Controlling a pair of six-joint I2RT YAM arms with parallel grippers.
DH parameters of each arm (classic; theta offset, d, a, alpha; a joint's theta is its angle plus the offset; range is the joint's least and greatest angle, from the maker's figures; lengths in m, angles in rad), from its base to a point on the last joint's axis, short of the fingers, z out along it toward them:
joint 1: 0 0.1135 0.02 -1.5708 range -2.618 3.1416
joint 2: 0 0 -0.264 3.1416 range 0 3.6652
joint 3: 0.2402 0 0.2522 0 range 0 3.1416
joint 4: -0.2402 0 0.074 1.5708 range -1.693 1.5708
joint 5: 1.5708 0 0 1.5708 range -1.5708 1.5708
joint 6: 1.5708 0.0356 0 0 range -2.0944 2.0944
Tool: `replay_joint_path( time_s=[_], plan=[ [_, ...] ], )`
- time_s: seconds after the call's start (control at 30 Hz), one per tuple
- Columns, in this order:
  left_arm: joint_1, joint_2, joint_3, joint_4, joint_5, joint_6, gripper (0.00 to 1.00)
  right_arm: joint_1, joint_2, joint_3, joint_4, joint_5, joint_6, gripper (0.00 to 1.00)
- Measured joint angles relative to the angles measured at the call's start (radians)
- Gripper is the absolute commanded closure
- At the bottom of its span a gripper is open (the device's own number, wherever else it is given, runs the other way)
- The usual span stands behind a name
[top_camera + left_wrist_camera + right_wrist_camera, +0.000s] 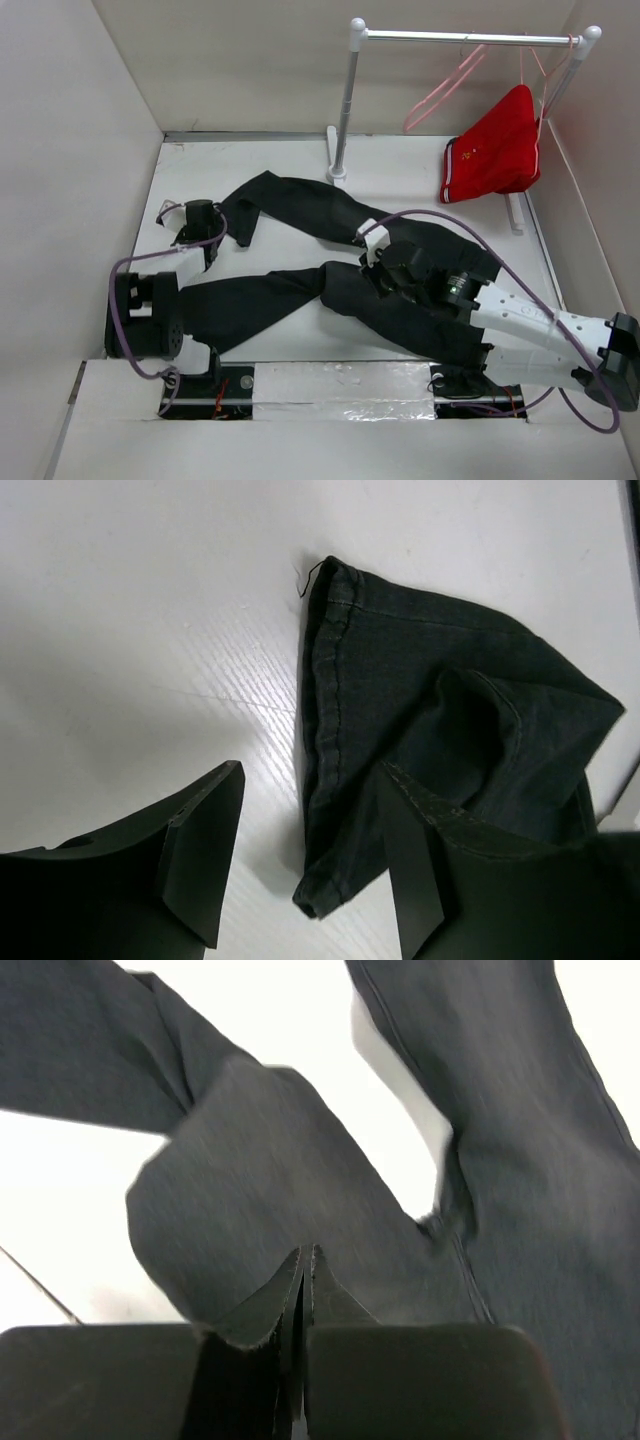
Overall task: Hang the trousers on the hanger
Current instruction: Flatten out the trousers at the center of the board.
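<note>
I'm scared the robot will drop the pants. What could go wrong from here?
1. The left gripper is open over a cuff of the trousers; it may catch only the hem, which could slip.
2. The right gripper is shut where the legs meet; I cannot tell if it pinches cloth, so lifting might fail.
3. The hanger hangs beside the red shorts; swinging legs might knock them.

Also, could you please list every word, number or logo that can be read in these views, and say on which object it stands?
No text can be read in any of the three views.
On the red shorts: one small yellowish mark on the front, too small to read.
On the trousers, the pale-pink hanger and the rail: no writing visible.
</note>
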Motion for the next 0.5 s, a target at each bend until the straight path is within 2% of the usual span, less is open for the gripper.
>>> replay_joint_path(
  time_s=[0.07,0.1,0.17,0.23,0.27,0.3,0.33,0.37,0.4,0.5],
  plan=[
    [0.008,0.066,0.031,0.008,0.023,-0.005,0.49,-0.003,0.037,0.005,0.042,-0.024,-0.012,0.94],
    [0.011,0.093,0.042,0.013,0.033,-0.006,0.49,-0.003,0.051,0.005,0.056,-0.031,-0.015,0.86],
    [0.011,0.130,0.057,0.014,0.050,-0.005,0.49,-0.003,0.072,0.000,0.087,-0.045,-0.019,0.80],
    [0.011,0.173,0.087,0.009,0.066,-0.005,0.54,-0.003,0.077,-0.007,0.124,-0.058,-0.024,0.74],
    [0.011,0.196,0.109,0.006,0.072,-0.004,0.64,-0.003,0.077,-0.007,0.141,-0.063,-0.026,0.73],
    [0.011,0.220,0.132,0.006,0.081,0.000,0.82,-0.003,0.079,-0.007,0.156,-0.065,-0.026,0.72],
    [0.011,0.239,0.150,0.008,0.083,-0.006,0.82,-0.003,0.079,-0.007,0.169,-0.065,-0.026,0.71],
    [0.011,0.255,0.166,0.007,0.087,0.003,0.94,-0.003,0.080,-0.007,0.177,-0.065,-0.026,0.71],
    [0.011,0.269,0.181,0.008,0.092,0.005,1.00,-0.003,0.082,-0.007,0.188,-0.065,-0.027,0.71],
    [0.018,0.314,0.242,-0.017,0.096,0.023,1.00,-0.006,0.086,-0.007,0.200,-0.058,-0.027,0.71]
  ],
)
